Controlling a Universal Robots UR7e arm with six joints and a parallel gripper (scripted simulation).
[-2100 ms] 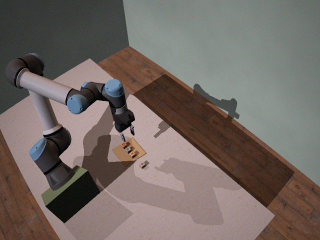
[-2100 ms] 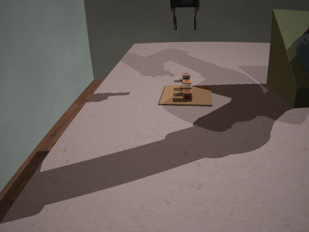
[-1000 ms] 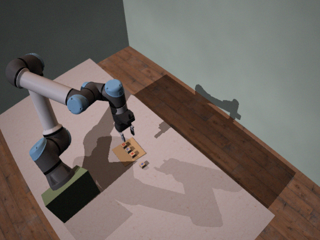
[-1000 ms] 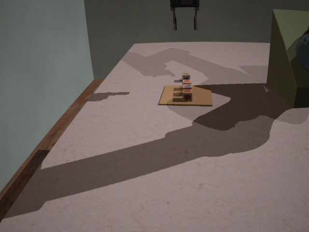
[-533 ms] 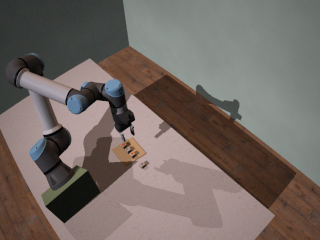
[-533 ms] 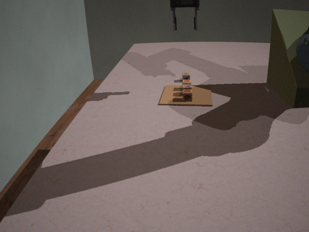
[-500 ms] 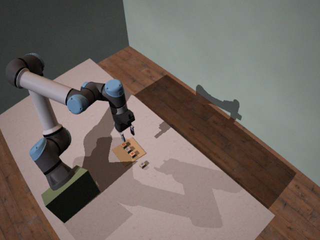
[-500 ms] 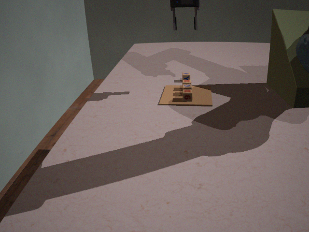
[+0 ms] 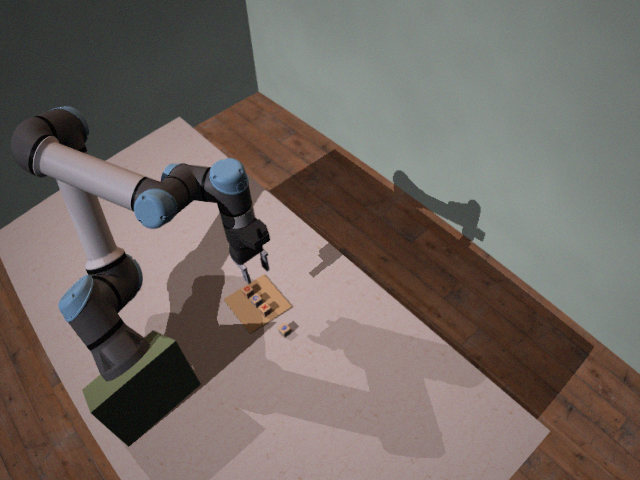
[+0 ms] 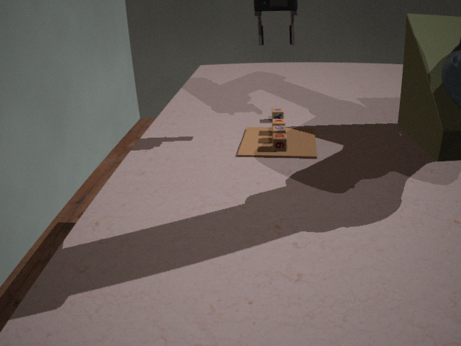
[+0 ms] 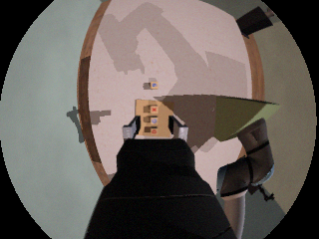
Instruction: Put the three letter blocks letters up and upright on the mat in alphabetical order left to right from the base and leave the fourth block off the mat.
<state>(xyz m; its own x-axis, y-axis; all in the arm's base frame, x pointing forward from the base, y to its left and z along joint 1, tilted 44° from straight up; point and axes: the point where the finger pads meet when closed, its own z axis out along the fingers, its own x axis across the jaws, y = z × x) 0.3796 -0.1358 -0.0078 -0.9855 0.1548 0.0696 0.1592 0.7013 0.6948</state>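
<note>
Tan mat (image 9: 237, 304) (image 10: 301, 143) (image 11: 168, 112) on the worktop (image 9: 330, 289) (image 10: 167, 179) (image 11: 164, 55), bearing three lettered blocks in a row, the fourth block (image 9: 284, 329) (image 10: 277, 113) (image 11: 154, 85) beyond its edge; the fingers (image 9: 256, 270) (image 10: 276, 43) stand wide and empty above. A low sweep by them could knock the row askew. Legible are a red X and, on side faces, a blue Y and red 6 or G; the other top letters are probably D and C or G.

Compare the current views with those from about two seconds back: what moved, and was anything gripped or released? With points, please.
Nothing visibly moved, and nothing was gripped or released. The three blocks on the mat (image 9: 239, 305) (image 10: 301, 145) (image 11: 165, 112), the block off it (image 9: 284, 329) (image 10: 277, 113) (image 11: 154, 85) and the open end effector (image 9: 255, 271) (image 10: 276, 43) (image 11: 155, 120) stayed as they were.
</note>
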